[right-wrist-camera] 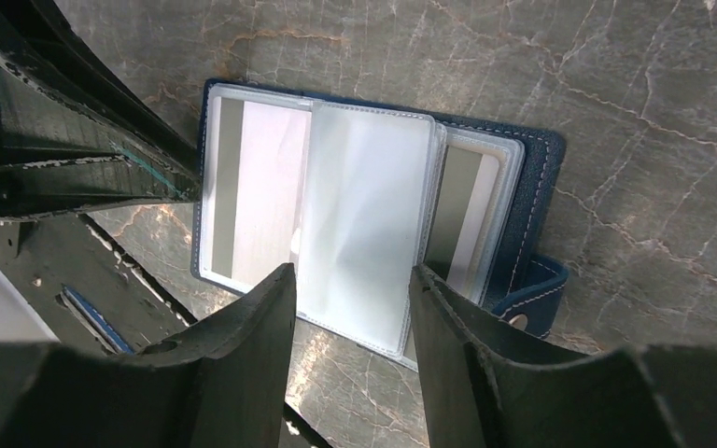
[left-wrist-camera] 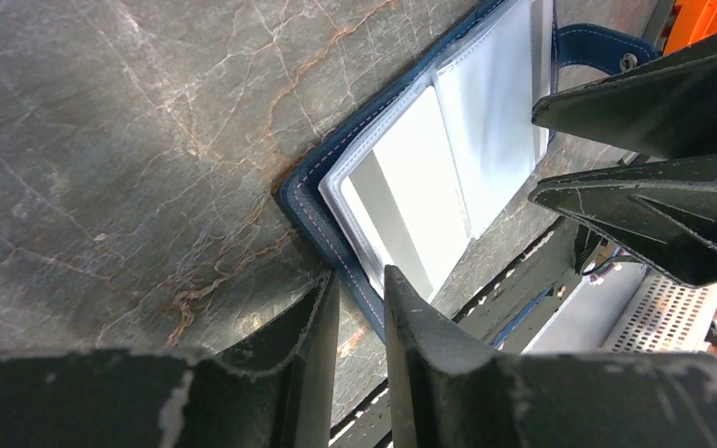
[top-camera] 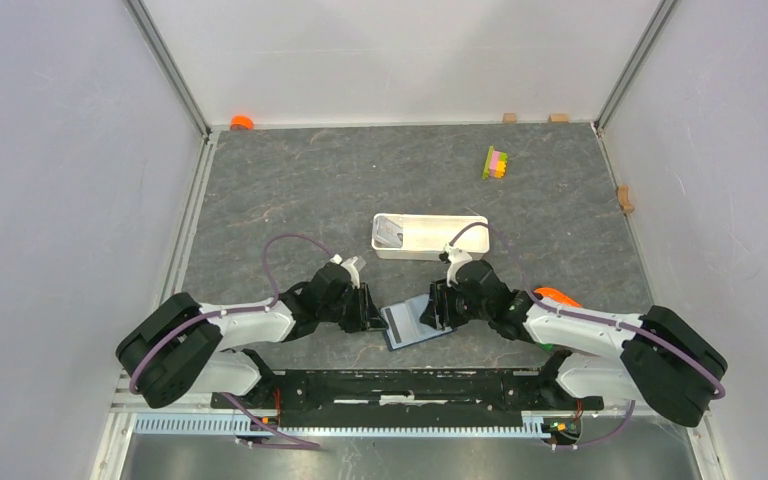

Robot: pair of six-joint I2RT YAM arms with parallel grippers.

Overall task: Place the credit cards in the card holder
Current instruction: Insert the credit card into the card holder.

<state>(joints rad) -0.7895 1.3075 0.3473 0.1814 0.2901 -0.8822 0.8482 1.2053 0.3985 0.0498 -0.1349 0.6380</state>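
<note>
The card holder (top-camera: 410,325) lies open and flat on the table between my two grippers, navy outside with clear sleeves inside. In the right wrist view it (right-wrist-camera: 541,177) holds a grey-striped credit card (right-wrist-camera: 243,196) in its left sleeve and another (right-wrist-camera: 462,215) in a right sleeve. A further grey card (top-camera: 390,233) lies in the white tray. My left gripper (top-camera: 368,308) is at the holder's left edge (left-wrist-camera: 308,201), jaws a little apart (left-wrist-camera: 362,273), nothing clearly between them. My right gripper (top-camera: 430,312) is open (right-wrist-camera: 350,268) over the middle sleeve, empty.
The long white tray (top-camera: 440,240) stands just behind the holder. A yellow-pink-green block stack (top-camera: 496,162) sits at the back right. An orange object (top-camera: 241,122) and small wooden blocks (top-camera: 509,117) line the far edge. The table's near edge rail is close below the holder.
</note>
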